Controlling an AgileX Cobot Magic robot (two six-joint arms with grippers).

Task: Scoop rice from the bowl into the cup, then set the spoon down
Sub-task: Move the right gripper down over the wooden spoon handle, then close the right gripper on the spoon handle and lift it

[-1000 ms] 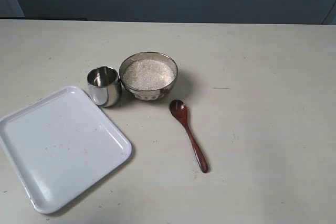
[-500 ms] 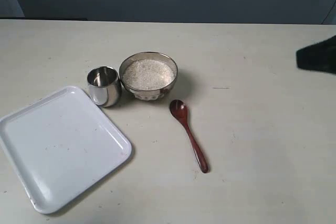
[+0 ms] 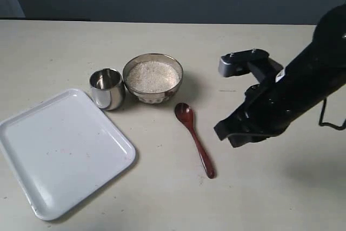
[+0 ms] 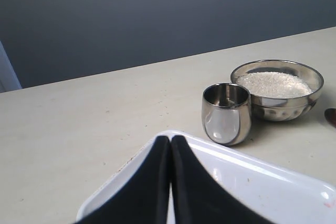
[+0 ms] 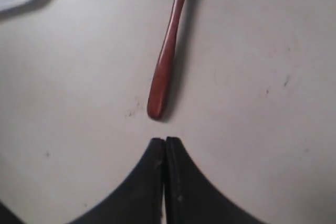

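Observation:
The dark reddish-brown spoon point(image 3: 195, 140) lies flat on the table, its oval end near the bowl point(image 3: 153, 96) and its handle pointing toward the front. White rice point(image 3: 153, 76) fills the shiny metal bowl. The small steel cup point(image 3: 107, 88) stands upright just left of the bowl, touching or nearly touching it. My right gripper point(image 3: 221, 132) hovers right of the spoon's handle, shut and holding nothing; in the right wrist view its tips point(image 5: 165, 141) sit just short of the handle's end point(image 5: 157, 109). My left gripper point(image 4: 170, 139) is shut and empty over the tray, facing the cup point(image 4: 227, 113) and bowl point(image 4: 277, 103).
A white rectangular tray point(image 3: 32, 187) lies at the front left, its corner close to the cup. The right arm's dark body point(image 3: 303, 85) stretches in from the right edge. A dark wall runs behind the table's far edge.
The right arm has come in from the right edge and swung left and forward, ending beside the spoon's handle. Bowl, cup, spoon and tray have not moved.

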